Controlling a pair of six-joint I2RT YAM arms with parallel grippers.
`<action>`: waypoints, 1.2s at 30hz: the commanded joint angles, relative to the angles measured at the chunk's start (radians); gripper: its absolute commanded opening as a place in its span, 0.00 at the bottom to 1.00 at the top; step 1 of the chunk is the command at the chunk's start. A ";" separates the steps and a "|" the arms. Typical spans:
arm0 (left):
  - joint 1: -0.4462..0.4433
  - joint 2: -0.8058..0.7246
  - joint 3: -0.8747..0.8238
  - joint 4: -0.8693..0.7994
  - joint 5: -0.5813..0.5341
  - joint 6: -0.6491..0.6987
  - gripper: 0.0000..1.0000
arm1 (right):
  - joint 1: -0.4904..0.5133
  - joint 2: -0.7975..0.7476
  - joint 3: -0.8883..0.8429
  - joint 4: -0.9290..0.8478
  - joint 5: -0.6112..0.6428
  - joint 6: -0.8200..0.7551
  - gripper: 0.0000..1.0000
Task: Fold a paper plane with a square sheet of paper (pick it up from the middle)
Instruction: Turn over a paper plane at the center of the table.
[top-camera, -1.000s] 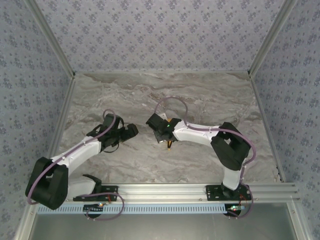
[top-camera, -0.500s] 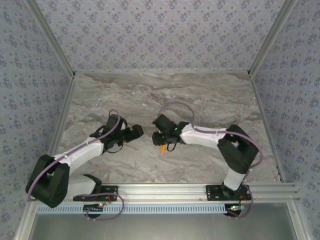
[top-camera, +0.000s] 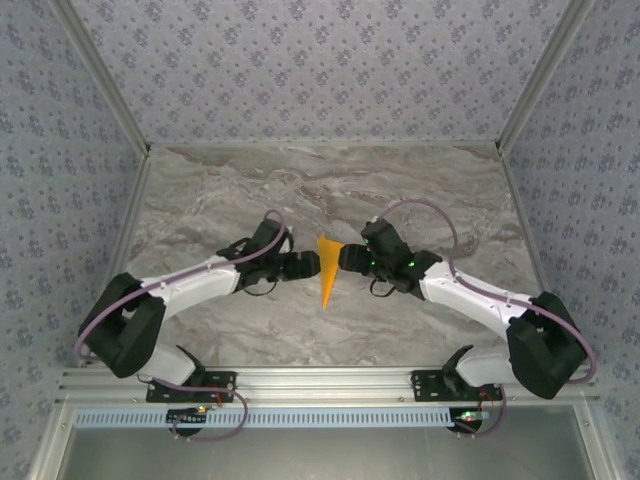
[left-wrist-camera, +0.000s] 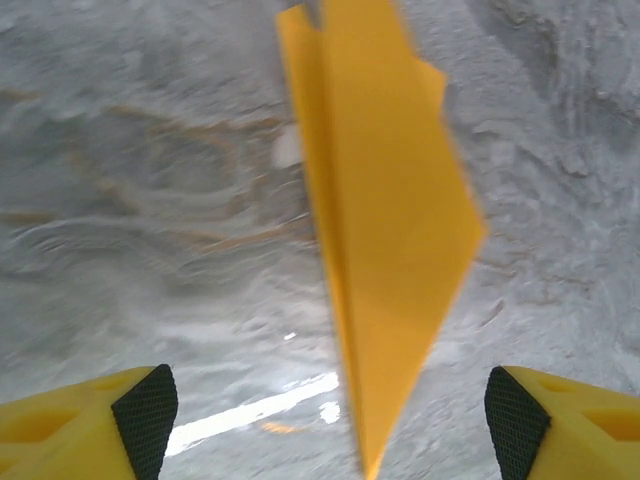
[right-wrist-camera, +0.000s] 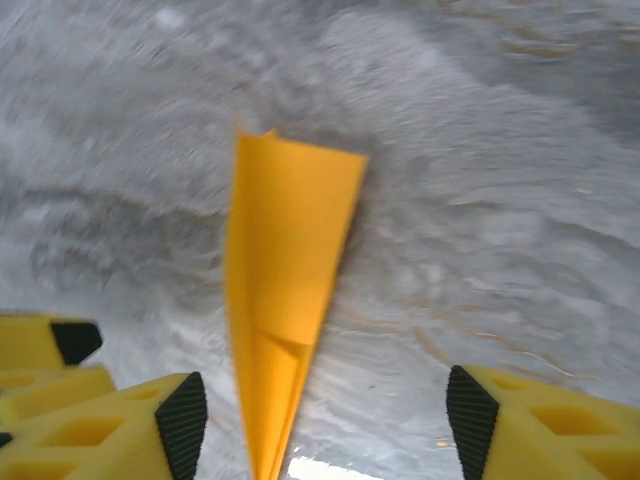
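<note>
The paper plane (top-camera: 326, 272) is a slim bright-orange dart on the marble table, wide end far, tip toward the near edge. My left gripper (top-camera: 308, 265) is just left of it and my right gripper (top-camera: 346, 259) just right, the two facing each other. In the left wrist view the plane (left-wrist-camera: 385, 220) runs down between the open left gripper (left-wrist-camera: 330, 420); its black pads (left-wrist-camera: 145, 412) stand clear of the paper. In the right wrist view the plane (right-wrist-camera: 285, 290) lies between the open right gripper (right-wrist-camera: 327, 420), nearer the left pad (right-wrist-camera: 183, 420) but apart from it.
The table (top-camera: 420, 190) is grey marble with patterned walls on three sides and an aluminium rail (top-camera: 330, 382) along the near edge. A yellow finger of the left gripper (right-wrist-camera: 45, 345) shows at the left edge of the right wrist view.
The right gripper has opened and let go of the plane, which now lies between the two grippers. The left arm has swung toward the table's middle and the right arm back to the right, and the left jaws have narrowed a little.
</note>
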 joint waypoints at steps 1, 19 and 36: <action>-0.057 0.085 0.122 -0.134 -0.113 0.062 0.81 | -0.033 -0.042 -0.036 -0.081 0.112 0.118 0.73; -0.104 0.267 0.269 -0.216 -0.295 -0.062 0.27 | -0.088 -0.051 -0.092 -0.084 0.092 0.152 0.79; -0.019 0.167 0.067 -0.011 -0.120 -0.115 0.15 | 0.003 0.231 0.099 0.048 -0.183 -0.060 0.72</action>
